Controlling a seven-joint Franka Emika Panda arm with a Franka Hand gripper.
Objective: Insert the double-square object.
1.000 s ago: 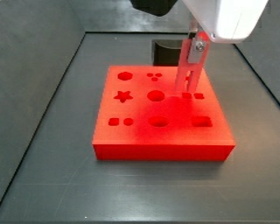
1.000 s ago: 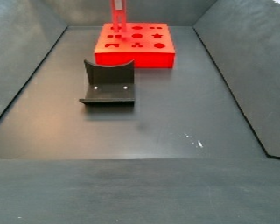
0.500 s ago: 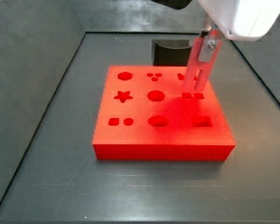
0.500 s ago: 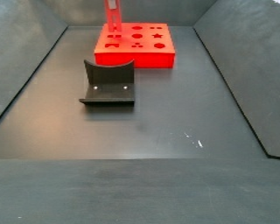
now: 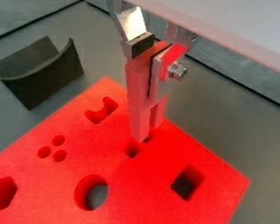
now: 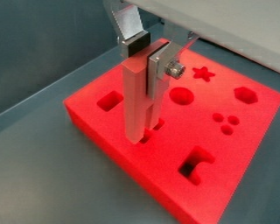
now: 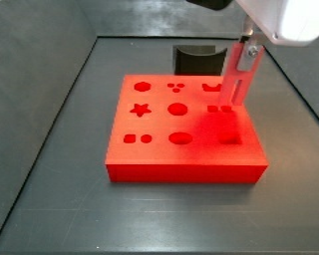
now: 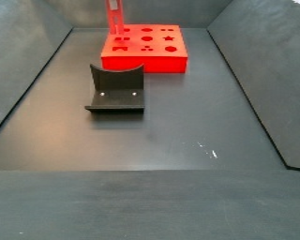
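My gripper point(image 5: 146, 59) is shut on the double-square object point(image 5: 143, 105), a slim bright-red peg held upright. It also shows in the other wrist view point(image 6: 137, 101) and in both side views point(image 7: 239, 75) point(image 8: 113, 21). The peg's lower end hangs just above the big flat red block point(image 7: 182, 129), over a small hole point(image 5: 134, 150) near the block's edge. I cannot tell whether the tip touches the block. The block has several shaped holes, among them a star point(image 7: 141, 110) and a round one point(image 7: 178, 109).
A dark grey curved holder point(image 8: 116, 90) stands on the dark floor in front of the block in a side view; it also shows in a wrist view point(image 5: 38, 68) and behind the block point(image 7: 195, 57). Grey walls edge the floor.
The gripper with the peg has moved a little sideways over the block toward its edge. The block has not moved.
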